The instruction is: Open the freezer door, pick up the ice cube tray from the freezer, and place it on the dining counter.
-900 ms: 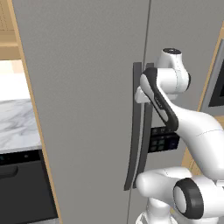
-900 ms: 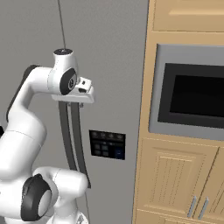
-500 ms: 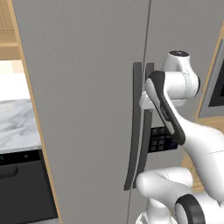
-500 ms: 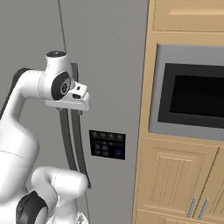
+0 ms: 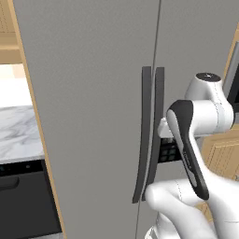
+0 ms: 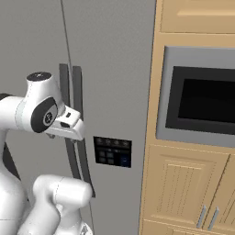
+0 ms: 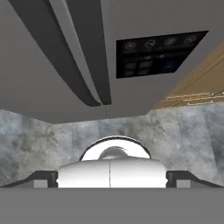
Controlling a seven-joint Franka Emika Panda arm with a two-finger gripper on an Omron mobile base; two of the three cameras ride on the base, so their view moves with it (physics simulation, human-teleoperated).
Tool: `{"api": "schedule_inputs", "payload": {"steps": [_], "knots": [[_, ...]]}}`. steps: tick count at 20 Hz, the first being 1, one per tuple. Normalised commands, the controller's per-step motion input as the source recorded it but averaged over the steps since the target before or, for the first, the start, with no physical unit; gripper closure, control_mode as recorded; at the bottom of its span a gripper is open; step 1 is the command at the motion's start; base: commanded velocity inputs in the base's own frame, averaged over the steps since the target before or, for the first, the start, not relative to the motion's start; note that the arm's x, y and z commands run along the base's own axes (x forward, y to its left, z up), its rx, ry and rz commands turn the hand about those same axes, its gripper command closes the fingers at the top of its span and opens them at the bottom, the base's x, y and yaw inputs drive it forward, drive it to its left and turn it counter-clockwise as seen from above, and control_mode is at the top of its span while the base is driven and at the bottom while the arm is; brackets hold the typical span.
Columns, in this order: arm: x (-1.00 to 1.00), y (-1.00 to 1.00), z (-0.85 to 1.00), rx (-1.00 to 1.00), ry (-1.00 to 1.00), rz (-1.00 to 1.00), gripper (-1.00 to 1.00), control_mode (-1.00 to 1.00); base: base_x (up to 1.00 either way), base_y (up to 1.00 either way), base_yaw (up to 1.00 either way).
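The freezer door [image 5: 196, 42] is the right-hand grey door, with a small dark button panel [image 6: 112, 151] and a long dark curved handle [image 5: 157, 121]. It looks flush with its twin, so the freezer behind it, and the ice cube tray, are hidden. My gripper [image 7: 112, 178] is open, its fingertips [image 7: 41, 177] spread wide with nothing between them. It hangs a little back from the two handles, which the hand view shows ahead of it [image 7: 94, 57]. In the right base view the hand [image 6: 71, 126] sits just in front of the handle [image 6: 78, 92]. The dining counter is out of view.
The plain twin door [image 5: 88, 93] with its own dark handle [image 5: 144, 126] stands to the left. A small marble top [image 5: 18, 135] over a black appliance [image 5: 23, 196] lies at far left. Wood cabinets [image 6: 183, 193] and a built-in oven [image 6: 202, 101] stand to the right.
The gripper has opened and come off the door handle, drawing back from it. The arm's upper part has swung away from the door; both doors stay flush.
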Motion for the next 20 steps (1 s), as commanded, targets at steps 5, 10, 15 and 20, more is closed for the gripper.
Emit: {"api": "schedule_inputs", "payload": {"steps": [5,10,15,20], "knots": [[-0.05,0.00,0.00,0.00,0.00,0.00,-1.00,1.00,-0.18,0.51,0.00],[0.00,0.00,0.00,0.00,0.00,0.00,-1.00,1.00,-0.01,1.00,0.00],[0.00,0.00,0.00,0.00,0.00,0.00,-1.00,1.00,0.24,0.34,0.00],[0.00,0.00,0.00,0.00,0.00,0.00,-1.00,1.00,0.41,-0.11,0.00]]}}
